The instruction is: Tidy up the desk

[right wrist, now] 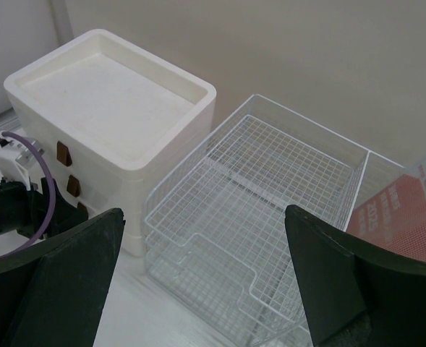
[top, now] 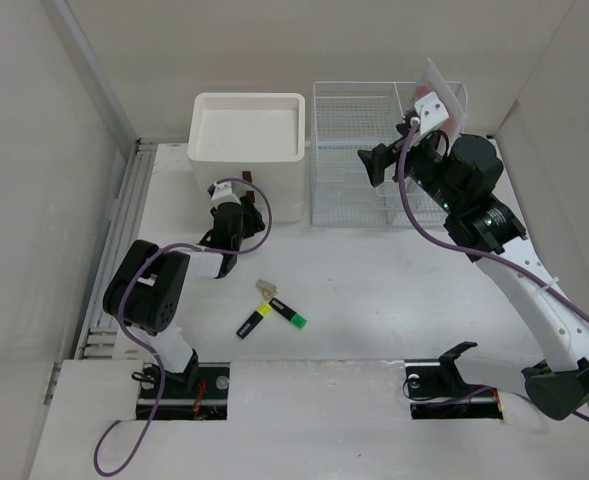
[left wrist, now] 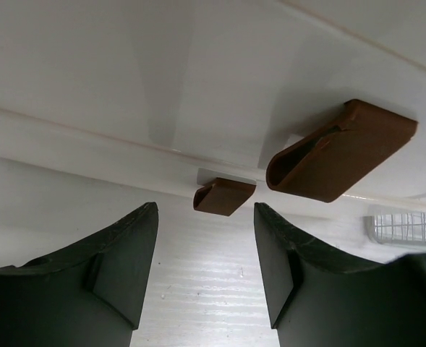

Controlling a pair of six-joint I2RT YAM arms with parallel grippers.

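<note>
Left end effector parted at brown handle; right end effector parted; highlighters top-only.

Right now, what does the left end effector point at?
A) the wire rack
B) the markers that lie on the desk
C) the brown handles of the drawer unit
C: in the left wrist view, the open left end effector faces two brown handles on the white drawer unit.
</note>
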